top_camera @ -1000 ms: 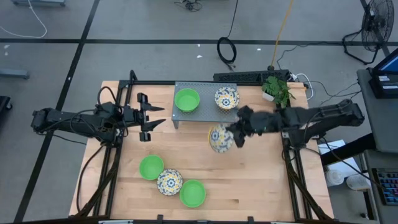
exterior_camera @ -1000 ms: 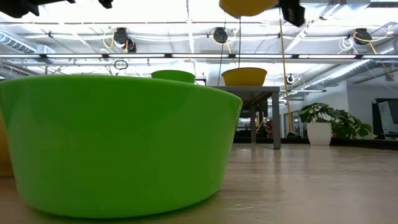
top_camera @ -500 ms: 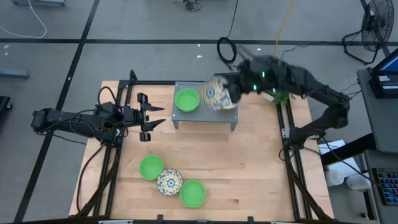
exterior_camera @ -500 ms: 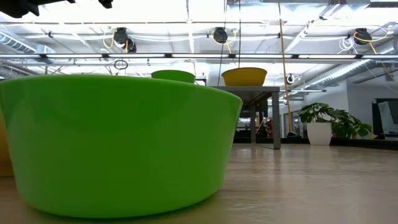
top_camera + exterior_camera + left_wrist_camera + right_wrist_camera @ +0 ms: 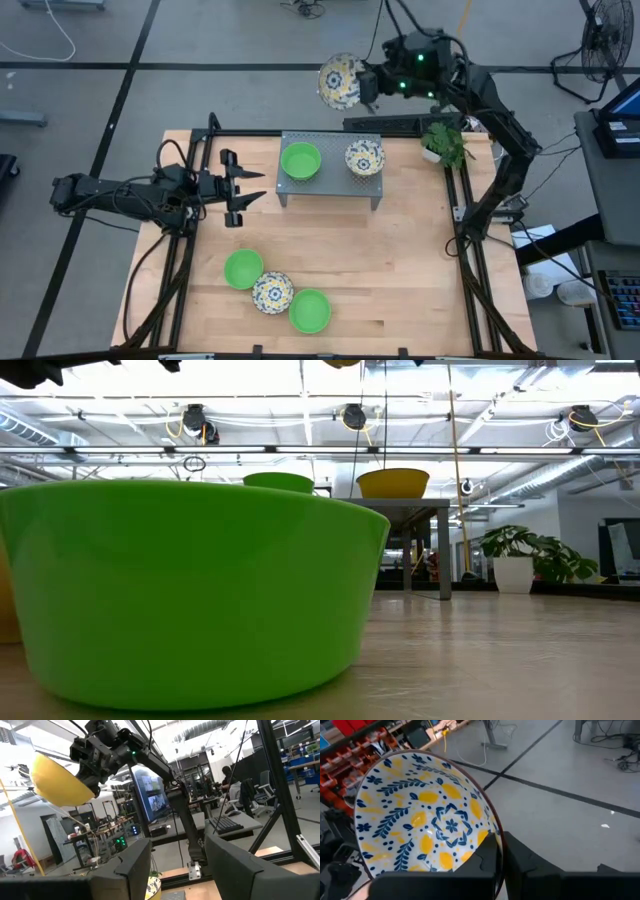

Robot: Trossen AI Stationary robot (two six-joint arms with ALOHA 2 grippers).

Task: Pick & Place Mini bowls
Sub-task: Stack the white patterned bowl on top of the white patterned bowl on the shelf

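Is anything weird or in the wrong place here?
Yes. The right gripper holds a floral bowl high up, past the table's far edge and over the floor, tipped on its side. The other bowls sit on the grey stand or the table. The left gripper waits open.

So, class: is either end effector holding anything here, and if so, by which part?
The right end effector pinches a floral mini bowl by its rim, raised beyond the table's far edge. The left end effector is open and holds nothing.
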